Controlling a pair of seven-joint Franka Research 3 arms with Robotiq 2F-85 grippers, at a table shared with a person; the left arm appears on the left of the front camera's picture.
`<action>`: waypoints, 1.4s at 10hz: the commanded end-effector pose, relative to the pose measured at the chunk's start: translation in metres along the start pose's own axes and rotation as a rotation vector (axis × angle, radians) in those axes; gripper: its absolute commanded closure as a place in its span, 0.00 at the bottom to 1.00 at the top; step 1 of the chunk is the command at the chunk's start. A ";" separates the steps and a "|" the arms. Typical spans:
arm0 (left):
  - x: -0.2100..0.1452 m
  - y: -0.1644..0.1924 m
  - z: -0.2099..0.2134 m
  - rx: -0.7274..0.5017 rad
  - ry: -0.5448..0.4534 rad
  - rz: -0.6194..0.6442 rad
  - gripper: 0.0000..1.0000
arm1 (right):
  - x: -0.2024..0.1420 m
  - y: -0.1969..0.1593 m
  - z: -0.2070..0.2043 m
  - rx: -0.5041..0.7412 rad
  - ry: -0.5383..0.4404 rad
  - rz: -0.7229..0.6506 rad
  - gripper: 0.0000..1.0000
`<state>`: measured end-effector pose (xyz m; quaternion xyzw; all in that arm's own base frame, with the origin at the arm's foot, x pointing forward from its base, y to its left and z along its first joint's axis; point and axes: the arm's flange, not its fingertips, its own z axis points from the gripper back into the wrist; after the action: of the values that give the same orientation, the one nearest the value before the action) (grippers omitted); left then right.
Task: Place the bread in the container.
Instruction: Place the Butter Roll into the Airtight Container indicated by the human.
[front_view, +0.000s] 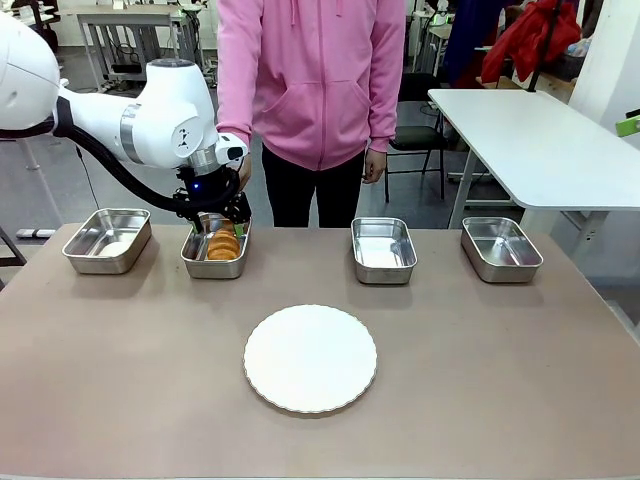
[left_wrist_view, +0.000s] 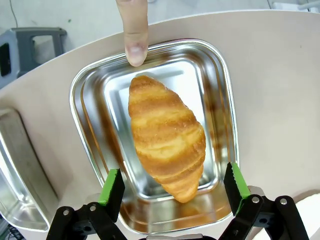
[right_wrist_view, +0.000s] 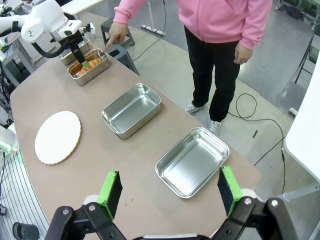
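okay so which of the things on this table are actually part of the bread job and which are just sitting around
In the job:
- bread
- container holding it
- left pincer, open above it
- person's finger pointing at the container's rim

Just lying about:
- white plate
- three other trays

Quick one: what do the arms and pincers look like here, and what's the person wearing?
Left arm: glossy white rounded shells, black joint bands, a black cable looping under the wrist. Left pincer and right pincer: black linkage fingers with silver screws and green pads. The person wears a pink hoodie with long sleeves and black trousers.
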<state>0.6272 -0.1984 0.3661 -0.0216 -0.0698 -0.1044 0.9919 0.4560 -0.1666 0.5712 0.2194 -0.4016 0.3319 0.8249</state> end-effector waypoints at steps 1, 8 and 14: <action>0.001 0.002 0.000 0.002 -0.010 0.001 0.00 | 0.002 0.001 0.001 0.004 -0.014 0.004 0.00; -0.099 -0.025 0.081 0.036 -0.151 0.035 0.00 | 0.002 0.001 0.001 0.004 -0.014 0.004 0.00; -0.217 -0.021 0.082 -0.004 -0.135 0.011 0.00 | 0.002 0.001 0.001 0.004 -0.014 0.004 0.00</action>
<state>0.4141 -0.1752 0.4194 -0.0093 -0.1243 -0.0940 0.9877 0.4558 -0.1669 0.5715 0.2192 -0.4017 0.3318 0.8249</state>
